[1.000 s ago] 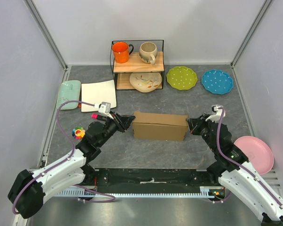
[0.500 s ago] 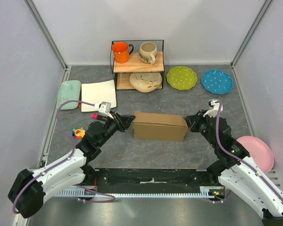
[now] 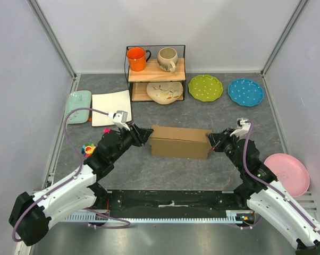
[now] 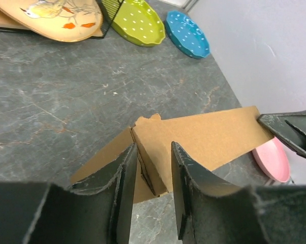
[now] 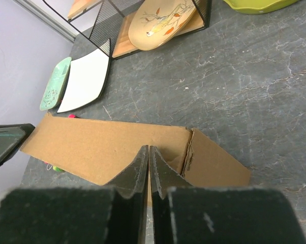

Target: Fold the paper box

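1. Work surface: the table (image 3: 165, 172) is dark grey with pale marble-like veining, matt and flat. It is enclosed by smooth, pale walls (image 3: 22, 79) joined by metal corner rails.
2. Task object: the paper box (image 3: 180, 142) lies at the centre of the table, its long side running left to right. It is plain brown corrugated card, a low rectangular form with raw die-cut edges and an end flap standing ajar at each end.
3. Left gripper (image 3: 145, 134): it sits at the box's left end. Its black fingers (image 4: 123, 193) stand narrowly apart with the end corner between them. You cannot tell whether they pinch the card.
4. Right gripper (image 3: 212, 141): it sits at the box's right end. Its fingers (image 5: 138, 173) are pressed together with only a hairline seam, their tips against the box's top panel beside the flap.
5. Far edge: a black wire rack (image 3: 156, 69) with wooden shelves holds an orange mug (image 3: 136, 58), a beige mug (image 3: 167, 58) and a painted dish (image 3: 164, 92).
6. Right of the rack: a green dotted plate (image 3: 205, 87) and a blue dotted plate (image 3: 245, 92).
7. Left of the rack: a white square plate (image 3: 111, 107) lies beside a mint tray (image 3: 77, 106).
8. Near right: a pink plate (image 3: 287, 172).
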Controlling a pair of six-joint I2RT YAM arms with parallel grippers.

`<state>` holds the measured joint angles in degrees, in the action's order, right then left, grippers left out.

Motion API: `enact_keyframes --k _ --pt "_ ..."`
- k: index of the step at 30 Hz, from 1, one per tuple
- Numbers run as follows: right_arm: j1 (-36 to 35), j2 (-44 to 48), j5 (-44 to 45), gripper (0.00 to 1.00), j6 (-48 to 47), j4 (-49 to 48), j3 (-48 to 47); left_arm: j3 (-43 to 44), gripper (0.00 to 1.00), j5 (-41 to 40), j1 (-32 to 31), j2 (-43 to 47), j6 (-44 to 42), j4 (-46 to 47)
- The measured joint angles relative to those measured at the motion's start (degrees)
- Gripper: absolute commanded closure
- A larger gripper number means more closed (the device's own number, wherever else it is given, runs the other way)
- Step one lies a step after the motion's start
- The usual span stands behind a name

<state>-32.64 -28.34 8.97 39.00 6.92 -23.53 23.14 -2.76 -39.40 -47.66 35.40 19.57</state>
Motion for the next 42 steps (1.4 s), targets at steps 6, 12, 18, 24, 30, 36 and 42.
enact_keyframes --k 6,12,18,24,30,36,42 --pt "0.0 -0.5 -0.1 0.90 0.0 -0.5 0.0 9.6 0.62 -0.1 0.1 0.1 -2.5 -8.9" --pt "0.0 -0.6 -0.1 0.90 0.2 -0.6 0.0 11.8 0.69 2.4 0.0 -1.2 -2.7 -6.9" --pt "0.0 -0.3 -0.3 0.90 0.3 -0.2 0.0 -1.2 0.73 4.9 0.3 -2.8 0.9 4.0" --pt "0.0 -0.3 -0.6 0.89 0.2 -0.2 0.0 -4.3 0.75 5.1 0.4 -1.9 2.4 9.4" --pt "0.1 5.6 -6.9 0.74 -1.4 0.2 1.8 -10.8 0.78 8.0 -1.5 9.2 1.3 10.0" --pt "0.1 13.7 -14.7 0.50 -3.1 5.1 3.1 -16.4 0.68 10.3 -6.3 25.3 -1.9 5.2" --pt "-0.2 18.9 -15.5 0.29 -2.4 9.1 2.2 -16.3 0.55 7.7 -7.0 34.6 -3.6 -1.2"
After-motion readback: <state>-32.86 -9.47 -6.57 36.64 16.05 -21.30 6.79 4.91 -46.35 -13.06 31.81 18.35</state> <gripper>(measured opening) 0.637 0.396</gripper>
